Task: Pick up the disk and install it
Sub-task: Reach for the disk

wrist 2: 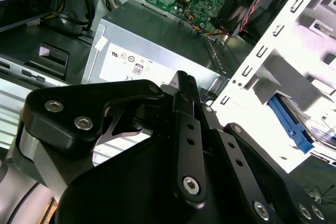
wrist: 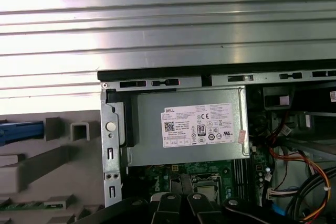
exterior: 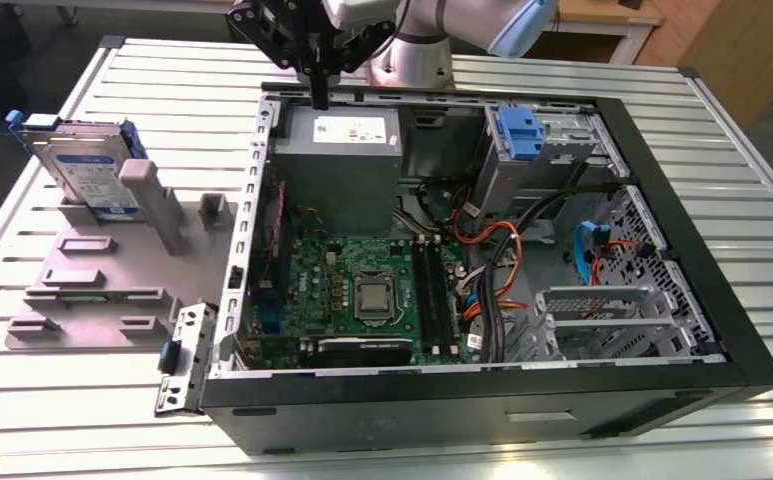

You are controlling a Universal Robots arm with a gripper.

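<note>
**Desk:** What is seen nearest the lens?

**Photo:** The black near wall of an open computer case (exterior: 493, 400) is seen first. The case is laid on its side on a slatted metal table (exterior: 760, 200). A green motherboard (exterior: 359, 285) is exposed inside.

**Desk:** Where is the disk placed?

**Photo:** The disk (exterior: 86, 165) is stood upright on edge in a grey fixture (exterior: 93, 290). It is outside the case, at the exterior view's left and towards the far side. It is edged with blue rails and is touched by nothing but the fixture.

**Desk:** And the arm?

**Photo:** The gripper (exterior: 319, 100) is held at the far rim of the case, over the grey power supply (exterior: 339, 150). It is kept well apart from the disk. In the second wrist view the gripper (wrist 2: 182, 77) is shown with its fingers pressed together and nothing caught between them. The power supply (wrist: 189, 127), with its white sticker, is framed directly below in the first wrist view.
</note>
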